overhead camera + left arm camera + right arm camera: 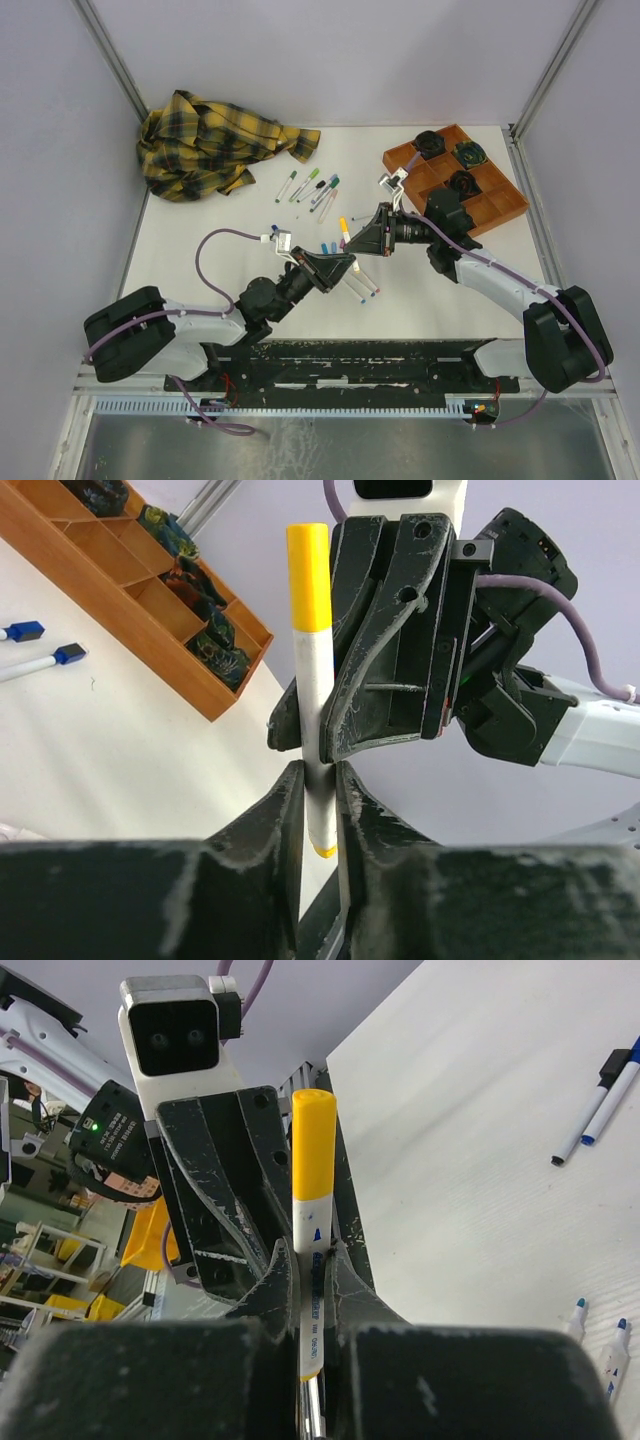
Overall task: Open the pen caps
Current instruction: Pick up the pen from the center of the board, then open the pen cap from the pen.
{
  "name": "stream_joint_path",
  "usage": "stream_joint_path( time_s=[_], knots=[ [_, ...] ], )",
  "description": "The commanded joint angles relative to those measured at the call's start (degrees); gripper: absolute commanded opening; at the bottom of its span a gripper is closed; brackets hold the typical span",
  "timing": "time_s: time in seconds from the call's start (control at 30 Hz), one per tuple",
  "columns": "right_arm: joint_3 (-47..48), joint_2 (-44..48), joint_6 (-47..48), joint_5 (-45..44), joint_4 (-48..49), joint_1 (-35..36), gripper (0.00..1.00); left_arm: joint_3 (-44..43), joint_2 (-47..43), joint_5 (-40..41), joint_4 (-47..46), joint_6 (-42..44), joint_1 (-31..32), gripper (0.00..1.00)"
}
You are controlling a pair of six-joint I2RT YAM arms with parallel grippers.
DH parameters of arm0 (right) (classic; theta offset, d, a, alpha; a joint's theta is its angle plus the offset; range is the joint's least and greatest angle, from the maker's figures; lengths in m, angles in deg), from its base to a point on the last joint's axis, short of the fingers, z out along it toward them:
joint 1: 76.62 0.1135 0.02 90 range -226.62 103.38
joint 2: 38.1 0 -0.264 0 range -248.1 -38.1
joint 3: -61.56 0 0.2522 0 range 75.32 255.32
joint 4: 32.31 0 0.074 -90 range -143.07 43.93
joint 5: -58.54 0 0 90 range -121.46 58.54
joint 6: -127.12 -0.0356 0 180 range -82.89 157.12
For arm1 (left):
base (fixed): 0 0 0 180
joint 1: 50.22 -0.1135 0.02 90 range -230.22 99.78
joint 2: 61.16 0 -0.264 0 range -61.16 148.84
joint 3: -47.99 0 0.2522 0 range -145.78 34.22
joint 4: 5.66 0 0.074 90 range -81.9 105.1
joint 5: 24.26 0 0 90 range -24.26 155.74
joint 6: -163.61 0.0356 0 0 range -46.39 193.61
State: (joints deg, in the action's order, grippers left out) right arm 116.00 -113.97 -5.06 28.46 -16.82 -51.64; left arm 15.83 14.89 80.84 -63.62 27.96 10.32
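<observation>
The white table is carrying a crumpled plaid shirt at its far left and an orange tray at its far right. The two arms are meeting over the middle. Between the shirt and the tray, loose capped markers are lying in a cluster, and a few more are lying just in front of the grippers.

The step in hand appears to be handing over one marker, which is standing upright in the air between both tools. The left gripper is letting go of the lower part of its white barrel. The right gripper is pinching the printed barrel higher up, just under the cap. So only the right one is closed on the marker, and neither is touching the yellow cap, which is sitting fully seated on top, clear of all the fingers.

Pulling now would not be taking the cap off. The next move is likely calling for the left gripper to loosen and squeeze again. Then it would be pulling straight along the marker's axis while the right gripper is holding firm.
</observation>
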Motion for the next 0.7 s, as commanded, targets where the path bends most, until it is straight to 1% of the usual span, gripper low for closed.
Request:
stream_joint_path(
  time_s=[0.0, 0.1, 0.17, 0.2, 0.3, 0.37, 0.47, 0.57, 0.67],
  knots=[
    [1.1, 1.9, 3.0, 1.0, -0.6, 0.3, 0.0, -0.7, -2.9, 1.1, 3.1, 3.9, 0.2, 0.35],
    [1.8, 2.6, 5.5, 1.0, -3.4, 0.1, 0.0, 0.0, -6.0, 1.2, 7.0, 5.1, 0.2, 0.53],
    [2.3, 2.9, 7.4, 1.1, -5.7, 0.1, 0.0, 1.3, -8.3, 1.2, 8.1, 6.1, 0.1, 0.64],
    [2.6, 3.1, 8.4, 1.1, -7.6, 0.1, 0.0, 2.0, -9.7, 1.1, 8.5, 6.9, 0.1, 0.71],
    [4.6, 3.1, 12.0, 2.2, -12.9, 0.1, 0.0, 4.1, -15.1, 2.0, 10.5, 7.7, -0.4, 0.83],
    [6.3, 2.9, 16.8, 3.8, -18.3, 0.2, 0.0, 4.3, -18.7, 1.7, 14.3, 7.5, -1.6, 0.88],
    [8.9, 2.2, 22.6, 5.5, -26.2, 0.2, 0.0, 2.5, -22.5, -3.9, 21.1, 5.4, -5.9, 0.88],
    [9.7, 2.0, 24.6, 6.9, -28.5, 0.2, 0.0, 1.6, -23.7, -12.2, 21.7, 1.8, -10.9, 0.88],
    [9.8, 1.8, 25.1, 8.0, -28.7, 0.2, 0.0, 0.4, -22.9, -17.5, 20.5, -0.6, -13.5, 0.88]
  ],
)
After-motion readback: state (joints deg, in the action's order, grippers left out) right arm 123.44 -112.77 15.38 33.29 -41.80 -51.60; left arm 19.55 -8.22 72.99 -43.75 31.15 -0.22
